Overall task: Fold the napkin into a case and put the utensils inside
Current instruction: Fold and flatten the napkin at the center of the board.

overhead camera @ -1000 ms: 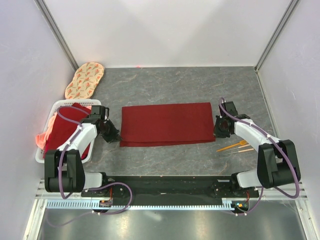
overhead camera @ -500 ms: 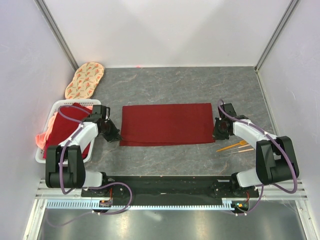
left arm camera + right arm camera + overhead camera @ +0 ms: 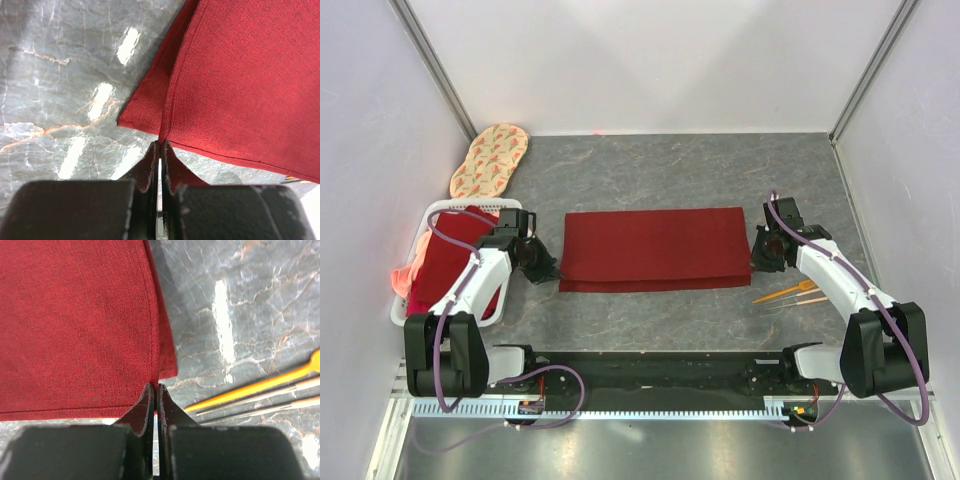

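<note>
Grey marbled worktop [image 3: 650,170] carries everything, and the napkin [image 3: 650,248] lies across its middle as a wide folded band, the upper layer set a little back from the lower one along the near edge. I have the left tool [image 3: 550,270] at the band's near left corner and the right tool [image 3: 758,262] at its near right corner. In both wrist views the jaws are pressed nearly together with the cloth's corner running in at the very tips, so I read each as nipping the napkin, though how much cloth is inside is hidden. That is my worry: so shallow a bite could slip out once I lift. I also cannot tell whether each tool has one layer or both, so the fold could come up skewed or peel open on one side. The utensils [image 3: 790,294] lie just beside the right corner, apart from the cloth; a trailing hem or a low wrist could sweep them off line.
</note>
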